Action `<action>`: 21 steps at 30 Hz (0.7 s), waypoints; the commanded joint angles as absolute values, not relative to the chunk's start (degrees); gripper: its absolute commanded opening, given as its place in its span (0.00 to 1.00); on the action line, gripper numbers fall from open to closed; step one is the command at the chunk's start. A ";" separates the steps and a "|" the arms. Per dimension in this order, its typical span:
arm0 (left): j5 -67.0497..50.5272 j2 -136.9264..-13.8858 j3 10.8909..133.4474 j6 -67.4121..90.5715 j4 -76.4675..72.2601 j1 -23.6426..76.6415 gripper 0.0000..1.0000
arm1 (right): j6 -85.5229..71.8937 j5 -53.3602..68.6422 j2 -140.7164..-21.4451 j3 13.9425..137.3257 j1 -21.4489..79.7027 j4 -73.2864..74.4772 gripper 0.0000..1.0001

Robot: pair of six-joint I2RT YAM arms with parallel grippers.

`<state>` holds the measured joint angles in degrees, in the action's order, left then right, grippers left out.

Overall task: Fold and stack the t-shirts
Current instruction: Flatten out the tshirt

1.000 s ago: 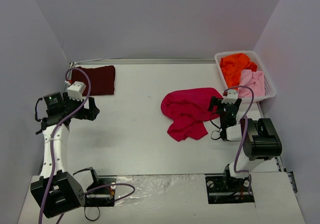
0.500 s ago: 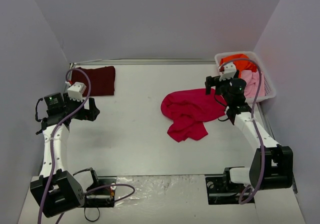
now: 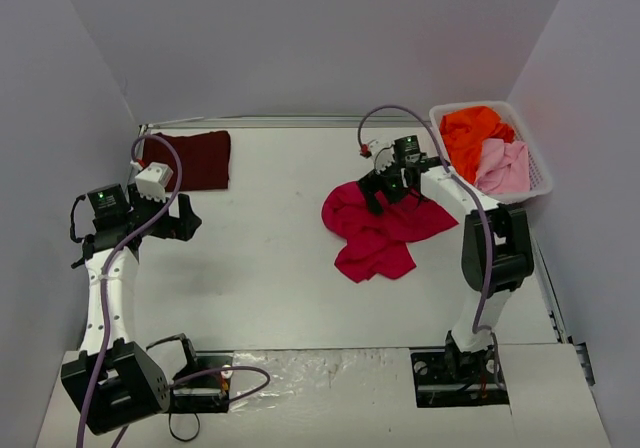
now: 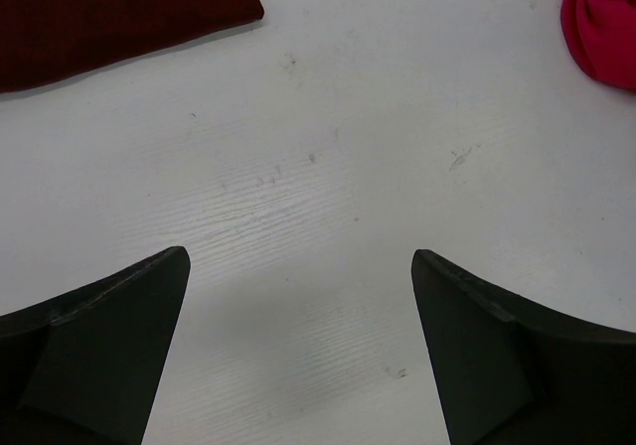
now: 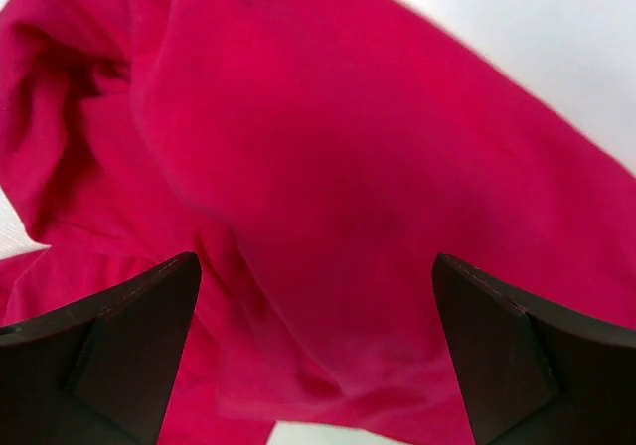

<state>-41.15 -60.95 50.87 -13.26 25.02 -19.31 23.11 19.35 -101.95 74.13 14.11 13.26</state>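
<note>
A crimson-red t-shirt [image 3: 375, 230] lies crumpled right of the table's middle. My right gripper [image 3: 378, 192] hangs open just above its far part. In the right wrist view the red cloth [image 5: 328, 157] fills the space beyond the spread fingers, and nothing is pinched in that gripper [image 5: 316, 262]. A dark maroon t-shirt [image 3: 190, 160] lies folded flat at the far left. My left gripper [image 3: 186, 224] stands open over bare table near it. The left wrist view shows this gripper [image 4: 298, 257] empty, with the maroon shirt [image 4: 109, 13] at top left and a bit of the crimson shirt [image 4: 606, 28] at top right.
A white mesh basket [image 3: 436, 120] sits at the far right corner with an orange t-shirt [image 3: 473, 133] and a pale pink t-shirt [image 3: 503, 165] inside. Grey walls close in the table on three sides. The right arm's cable [image 3: 400, 110] arcs above the table.
The right arm has swung from the right side past the basket and leftward, and its gripper now hovers over the crimson shirt. The left arm has stayed put.
</note>
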 commanded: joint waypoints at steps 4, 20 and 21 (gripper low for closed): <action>-43.15 -59.33 51.77 -13.54 24.43 -19.78 0.94 | 25.23 18.55 -110.02 81.12 19.59 20.30 0.84; -44.03 -59.06 51.94 -13.36 24.61 -19.78 0.94 | 23.65 20.55 -101.70 106.22 31.55 40.85 0.00; -44.03 -59.06 52.03 -13.36 24.70 -19.78 0.94 | 23.47 21.70 -100.21 108.17 31.99 42.00 0.00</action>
<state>-42.22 -60.73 50.87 -13.26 25.06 -19.31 23.92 16.78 -109.45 99.90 28.84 33.61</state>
